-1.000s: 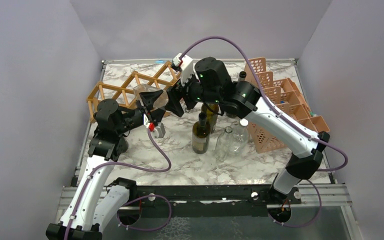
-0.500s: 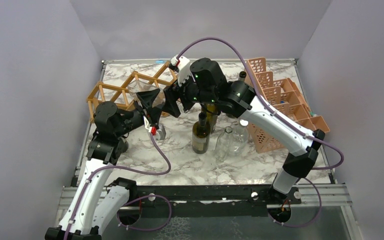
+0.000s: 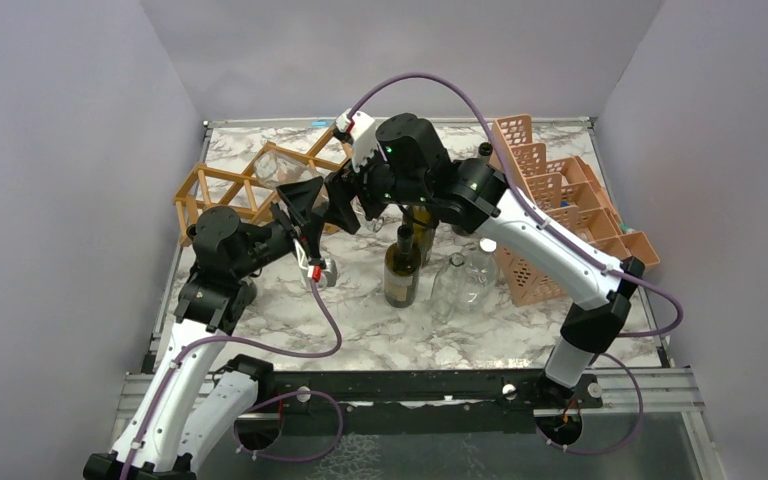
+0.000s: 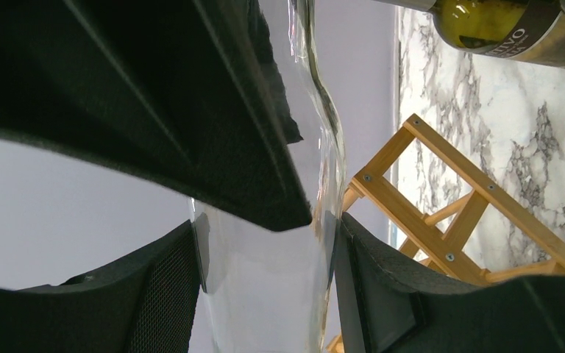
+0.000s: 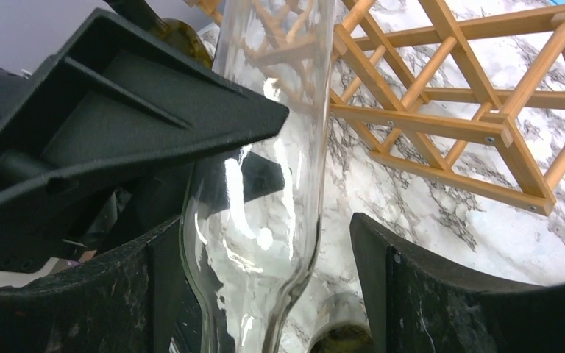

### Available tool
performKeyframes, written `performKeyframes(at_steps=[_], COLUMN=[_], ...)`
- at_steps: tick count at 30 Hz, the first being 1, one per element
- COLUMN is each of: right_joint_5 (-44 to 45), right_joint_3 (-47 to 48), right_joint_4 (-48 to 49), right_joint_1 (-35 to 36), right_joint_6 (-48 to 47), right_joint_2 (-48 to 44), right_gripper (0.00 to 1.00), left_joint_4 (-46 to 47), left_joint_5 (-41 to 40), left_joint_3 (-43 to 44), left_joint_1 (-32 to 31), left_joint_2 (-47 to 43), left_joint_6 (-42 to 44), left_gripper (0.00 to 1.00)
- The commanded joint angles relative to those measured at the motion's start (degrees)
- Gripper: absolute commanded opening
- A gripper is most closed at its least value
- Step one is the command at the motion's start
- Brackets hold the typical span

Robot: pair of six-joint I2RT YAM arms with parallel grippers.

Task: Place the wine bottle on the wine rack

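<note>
A clear glass wine bottle is held in the air just in front of the light-brown wooden lattice wine rack at the back left. My left gripper is shut on the bottle's body, with both pads touching the glass. My right gripper is open around the same bottle near its shoulder. Its left finger is against the glass and its right finger stands apart from it. The rack also shows in the left wrist view and the right wrist view.
Two dark green bottles and two clear bottles stand mid-table just right of the grippers. A pink stepped grid crate lies at the right. A green bottle shows in the left wrist view.
Both grippers and the clear bottle have hardly moved. The standing bottles have not moved.
</note>
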Motion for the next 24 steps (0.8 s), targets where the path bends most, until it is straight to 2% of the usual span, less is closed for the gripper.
performKeyframes(at_steps=[1,4,8,9,11,13,16,17,18,24], right_joint_5=[-3.1,-3.4,-2.5,-2.5,-2.3,-1.9,-1.0,-0.7,-0.1,3.9], right_joint_3=[3.3,3.8,3.5,3.2,2.3,0.8,-2.8,-3.9,-4.7,-8.2], right_joint_4=[-0.7,0.1,0.9,1.3,2.3,4.1,8.4,9.6,10.7,14.7], right_joint_1=[0.4,0.5,0.4,0.4,0.4,0.4,0.5,0.4,0.4,0.4], right_joint_6=[-0.2,0.8,2.2,2.4,2.8,3.0,3.3,3.4,3.5,3.8], right_joint_2=[2.7,3.7,4.7,4.7,4.5,3.5,0.8,-0.2,-0.8,-3.8], right_gripper=[0.80,0.77,0.68,0.64,0.50,0.32,0.07,0.02,0.01,0.01], left_joint_4=[4.8,5.1,6.0,6.2,6.4,6.4,6.5,6.4,6.3,5.4], left_joint_5=[-2.0,-3.0,-2.9,-3.0,-3.3,-3.7,-4.5,-4.8,-5.0,-6.9], left_joint_3=[-0.6,-1.0,-1.5,-1.6,-2.0,-2.3,-2.8,-3.0,-3.0,-4.3], left_joint_1=[-0.7,-0.9,-0.9,-0.9,-0.9,-0.9,-0.9,-0.9,-0.9,-0.9], left_joint_2=[-1.3,-1.8,-2.5,-2.6,-2.9,-3.1,-3.6,-3.8,-3.9,-5.5], left_joint_6=[6.7,7.4,7.2,6.9,6.7,5.7,3.6,2.7,2.0,-0.5], left_gripper=[0.11,0.11,0.13,0.14,0.19,0.29,0.50,0.77,0.96,0.99])
